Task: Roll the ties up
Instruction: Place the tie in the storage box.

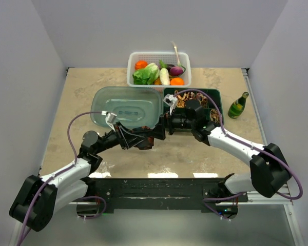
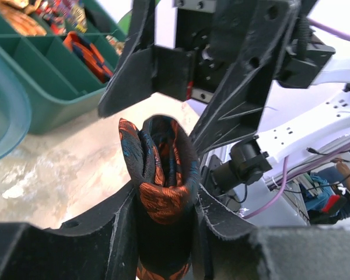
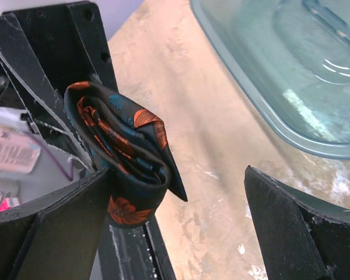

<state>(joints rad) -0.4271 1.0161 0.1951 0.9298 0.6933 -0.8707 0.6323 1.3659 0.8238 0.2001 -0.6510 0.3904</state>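
The rolled black tie (image 2: 160, 157) with orange motifs stands upright, clamped in the left pincer (image 2: 166, 203) above the worktop (image 2: 58, 169). The right pincer (image 3: 181, 224) gapes wide and grips nothing. The roll sits at its 9 o'clock, just beside one finger.

left gripper (image 2: 163, 227) clamped; right gripper (image 3: 178, 175) spread wide; both arms reach inward.

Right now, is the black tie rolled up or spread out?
Rolled up: the black tie shows coiled layers, pinched in the left gripper.
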